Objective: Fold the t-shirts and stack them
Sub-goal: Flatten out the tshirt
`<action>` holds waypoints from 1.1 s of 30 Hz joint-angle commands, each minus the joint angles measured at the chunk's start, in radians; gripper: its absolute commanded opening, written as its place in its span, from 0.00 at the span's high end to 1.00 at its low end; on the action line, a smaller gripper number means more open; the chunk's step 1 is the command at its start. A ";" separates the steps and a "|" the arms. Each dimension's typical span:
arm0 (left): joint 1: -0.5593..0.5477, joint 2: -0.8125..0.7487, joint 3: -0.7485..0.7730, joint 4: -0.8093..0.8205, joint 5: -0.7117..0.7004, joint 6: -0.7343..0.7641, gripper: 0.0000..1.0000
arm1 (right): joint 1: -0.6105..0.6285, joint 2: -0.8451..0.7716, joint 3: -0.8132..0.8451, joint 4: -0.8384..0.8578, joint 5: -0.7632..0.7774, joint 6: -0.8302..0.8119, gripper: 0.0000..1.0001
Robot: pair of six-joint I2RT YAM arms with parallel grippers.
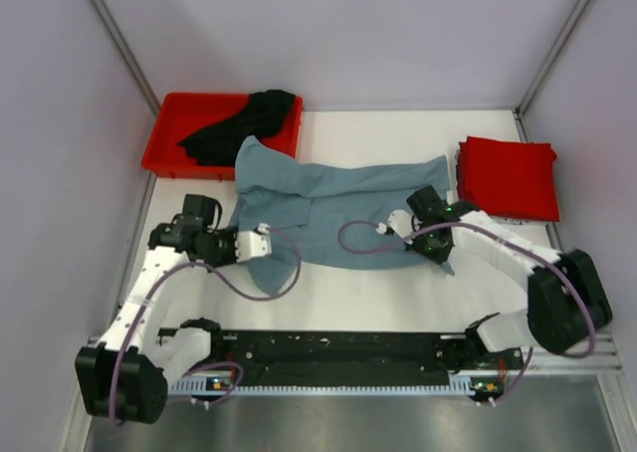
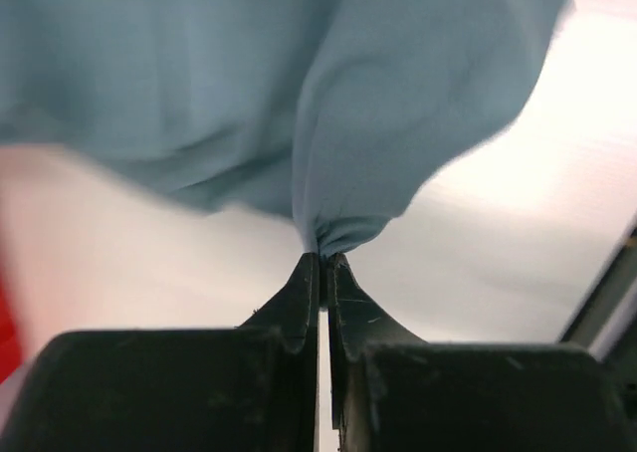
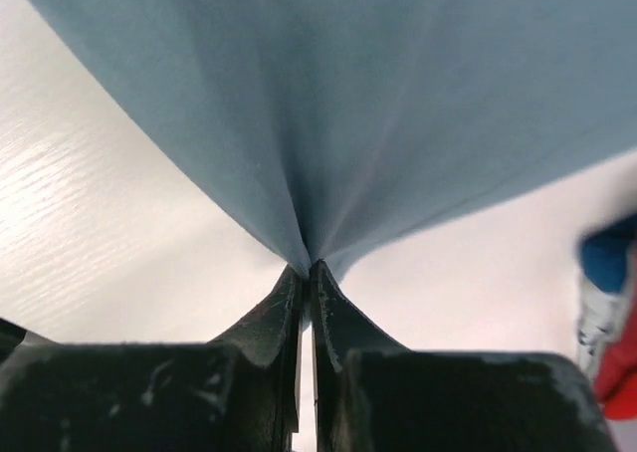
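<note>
White tabletop (image 1: 378, 283), and the grey-blue t-shirt (image 1: 328, 203) lies spread mid-table, long axis running left to right. Left gripper (image 2: 323, 257) pinches its near-left edge and right gripper (image 3: 307, 266) its near-right, jaws pressed tight on cloth. The fold likely goes away from the bases. Folded red t-shirt (image 1: 508, 176) sits just beside the right end, and the black t-shirt (image 1: 239, 128) drapes over the red bin (image 1: 164, 151) far left.
</note>
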 commanded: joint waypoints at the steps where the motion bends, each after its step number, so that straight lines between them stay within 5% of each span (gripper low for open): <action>1: 0.002 -0.074 0.317 -0.053 -0.042 -0.255 1.00 | 0.013 -0.259 0.090 -0.098 -0.006 -0.003 1.00; 11: 0.006 -0.052 1.143 -0.010 -0.385 -0.453 1.00 | 0.015 -0.608 0.478 -0.167 -0.012 -0.088 1.00; 17: 0.005 0.004 1.440 0.020 -0.498 -0.415 1.00 | 0.013 -0.638 0.650 -0.236 -0.035 -0.120 1.00; 24: 0.005 0.031 1.485 0.071 -0.550 -0.384 1.00 | 0.015 -0.589 0.718 -0.213 -0.040 -0.120 1.00; 30: 0.005 0.080 1.282 0.281 -0.585 -0.333 1.00 | -0.016 -0.404 0.787 -0.077 0.085 -0.142 1.00; 33: 0.006 0.163 1.267 0.376 -0.605 -0.323 1.00 | -0.124 -0.277 0.912 0.000 0.046 -0.081 1.00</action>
